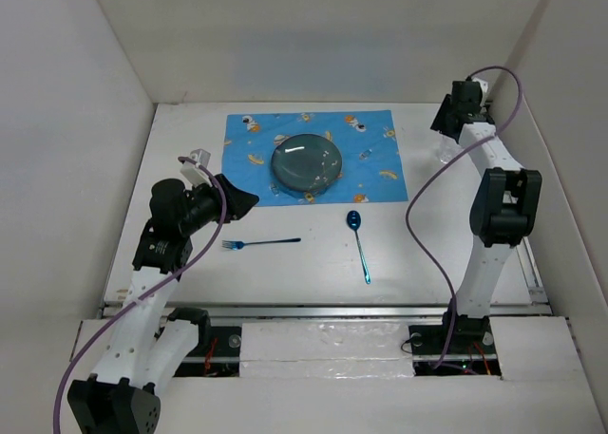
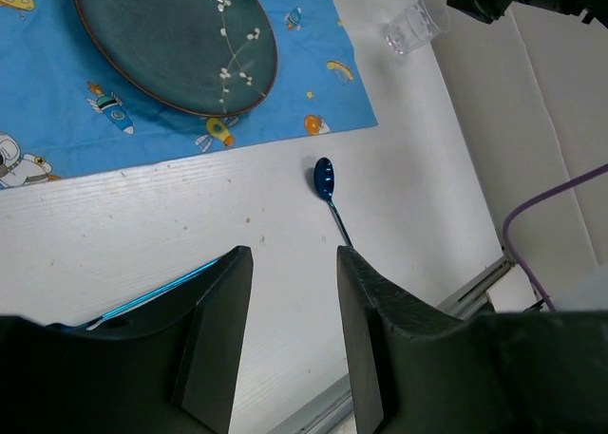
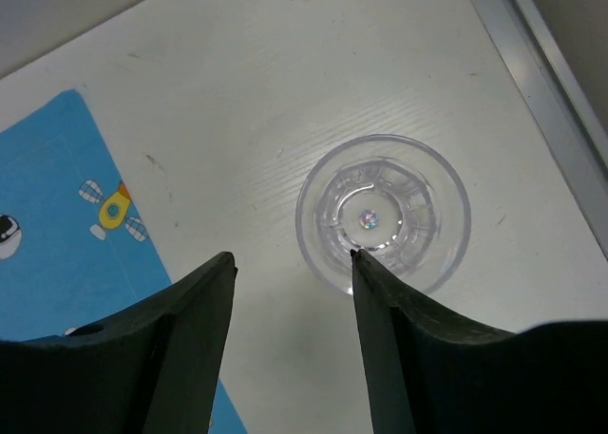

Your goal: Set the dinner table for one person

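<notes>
On the white dinner table [image 1: 285, 273] lies a blue cartoon placemat [image 1: 380, 140] with a dark teal plate [image 1: 307, 160] on it. A blue fork [image 1: 261, 243] and a blue spoon [image 1: 359, 239] lie on the bare table in front of the mat. A clear glass [image 3: 383, 216] stands upright right of the mat. My right gripper [image 3: 293, 261] hovers above it, open and empty; its right fingertip overlaps the glass's near rim, and the glass is not between the jaws. My left gripper [image 2: 294, 258] is open and empty above the table, with the fork [image 2: 157, 292] under its left finger.
White walls [image 1: 76, 121] close in the table on the left, back and right. A metal rail [image 1: 323, 311] runs along the near edge. The right arm's purple cable [image 1: 418, 235] loops over the right side. From the left wrist, the spoon [image 2: 328, 192] and glass [image 2: 415, 24] show ahead.
</notes>
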Robot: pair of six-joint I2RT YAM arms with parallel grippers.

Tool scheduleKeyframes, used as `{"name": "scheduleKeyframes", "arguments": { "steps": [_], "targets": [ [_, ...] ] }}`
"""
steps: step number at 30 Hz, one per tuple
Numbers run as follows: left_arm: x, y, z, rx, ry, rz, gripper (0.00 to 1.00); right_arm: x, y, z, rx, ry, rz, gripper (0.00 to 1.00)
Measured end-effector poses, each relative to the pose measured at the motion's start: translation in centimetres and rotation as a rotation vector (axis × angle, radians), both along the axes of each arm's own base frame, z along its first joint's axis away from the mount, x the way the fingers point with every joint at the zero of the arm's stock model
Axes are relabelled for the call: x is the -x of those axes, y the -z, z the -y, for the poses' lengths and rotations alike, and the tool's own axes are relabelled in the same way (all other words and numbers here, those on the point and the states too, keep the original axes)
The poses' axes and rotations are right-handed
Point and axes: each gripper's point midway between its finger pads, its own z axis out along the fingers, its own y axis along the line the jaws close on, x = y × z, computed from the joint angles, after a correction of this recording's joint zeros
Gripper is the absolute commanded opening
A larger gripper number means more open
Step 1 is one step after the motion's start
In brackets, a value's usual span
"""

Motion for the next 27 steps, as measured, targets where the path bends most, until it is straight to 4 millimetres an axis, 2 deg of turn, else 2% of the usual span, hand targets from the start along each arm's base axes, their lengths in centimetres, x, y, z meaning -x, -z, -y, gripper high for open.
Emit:
{"name": "scheduleKeyframes", "arguments": {
  "steps": [3,5,6,7,8,9,15,18,21,24,27],
  "targets": [
    [0.0,0.2,0.1,0.001,0.006,-0.008,0.38,-0.5,2.1,-0.1,0.004,-0.008,-0.053,0.55],
    [-0.1,0.3,0.2,0.002,0.01,-0.015,0.38,-0.7,3.4,0.0,0.004,-0.009,-0.081,0.45],
    [-0.1,0.4,0.2,0.002,0.013,-0.019,0.38,-0.8,4.0,0.0,0.003,-0.01,-0.093,0.39],
    [-0.1,0.5,0.2,0.002,0.014,-0.022,0.38,-0.8,4.6,0.0,0.004,-0.01,-0.107,0.16],
    [-0.1,0.5,0.3,0.003,0.016,-0.024,0.38,-0.8,5.1,0.0,0.007,-0.011,-0.118,0.06],
    [-0.1,0.6,0.3,0.002,0.017,-0.025,0.38,-1.2,5.1,0.1,0.01,-0.011,-0.112,0.0],
    [-0.2,0.6,0.4,0.005,0.023,-0.027,0.38,-1.8,3.7,0.4,0.08,0.012,-0.09,0.0],
    [-0.3,0.9,0.4,0.004,0.024,-0.036,0.38,-2.5,2.4,-1.2,0.115,-0.023,-0.07,0.0],
    [-0.5,1.1,0.5,0.005,0.029,-0.044,0.38,-3.9,-0.5,-4.1,0.143,-0.088,-0.012,0.0],
    [-0.6,1.4,0.5,0.006,0.033,-0.056,0.38,-6.2,-4.4,-8.1,0.18,-0.17,0.088,0.0],
    [-0.7,1.6,0.5,0.008,0.036,-0.067,0.37,-8.4,-7.2,-12.5,0.219,-0.256,0.172,0.0]
  ]
}}
